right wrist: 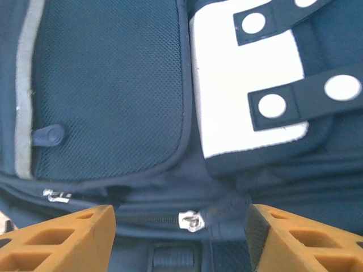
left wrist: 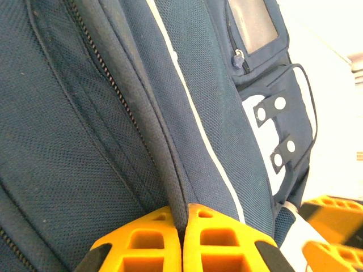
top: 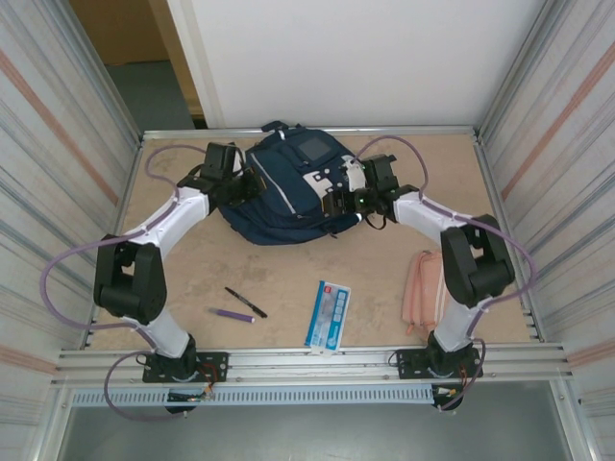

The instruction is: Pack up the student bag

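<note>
1 student bag (top: pixel 288 197): soft, limp, probably light. Your left gripper (left wrist: pixel 182 226) was clamped on its seam fold (left wrist: pixel 165 170); your right gripper (right wrist: pixel 180 229) stood apart astride its zipper pull (right wrist: pixel 193 221), the likeliest hold.

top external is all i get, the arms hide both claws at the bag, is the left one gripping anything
observer: yes, the left claw is shut on a ridge of navy fabric on the student bag, beside a zipper track.
operator: and the right claw
observer: the right claw is open, one finger on each side of a silver zipper pull.
operator: touching it
observer: no, the pull sits in the gap, clear of both fingers.
</note>
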Tool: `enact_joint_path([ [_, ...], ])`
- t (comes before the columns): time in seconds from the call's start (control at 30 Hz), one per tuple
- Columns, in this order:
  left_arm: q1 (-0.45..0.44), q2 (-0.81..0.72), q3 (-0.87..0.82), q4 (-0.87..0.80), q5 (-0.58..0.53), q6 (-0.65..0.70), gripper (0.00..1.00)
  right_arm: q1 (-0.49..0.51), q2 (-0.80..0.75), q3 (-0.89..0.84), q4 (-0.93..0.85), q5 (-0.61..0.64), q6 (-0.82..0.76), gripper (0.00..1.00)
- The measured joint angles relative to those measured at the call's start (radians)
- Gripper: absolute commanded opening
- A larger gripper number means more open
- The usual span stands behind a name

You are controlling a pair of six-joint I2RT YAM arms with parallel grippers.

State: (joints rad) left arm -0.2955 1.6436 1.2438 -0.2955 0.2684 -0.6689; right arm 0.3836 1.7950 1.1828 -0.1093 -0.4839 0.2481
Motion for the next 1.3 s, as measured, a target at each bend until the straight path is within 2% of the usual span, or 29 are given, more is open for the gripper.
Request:
enact_joint_path([
  [0.2,0.000,-0.013,-0.037,0.003,0.035,-0.028,0.00,-0.039,0.117,0.021,-0.020,-0.126,0.007,0.59],
  [0.5,0.000,-0.029,-0.048,0.009,0.044,-0.043,0.00,-0.042,0.122,0.036,-0.059,-0.172,0.005,0.60],
  [0.77,-0.001,-0.058,-0.048,0.008,0.066,-0.043,0.00,-0.044,0.122,0.035,-0.111,-0.188,-0.040,0.57],
  [1.03,0.000,-0.073,-0.100,0.043,0.076,-0.076,0.00,-0.048,0.122,0.034,-0.169,-0.326,-0.072,0.48],
  [1.3,0.000,-0.073,-0.117,0.061,0.084,-0.090,0.00,-0.050,0.124,0.031,-0.167,-0.362,-0.090,0.24],
])
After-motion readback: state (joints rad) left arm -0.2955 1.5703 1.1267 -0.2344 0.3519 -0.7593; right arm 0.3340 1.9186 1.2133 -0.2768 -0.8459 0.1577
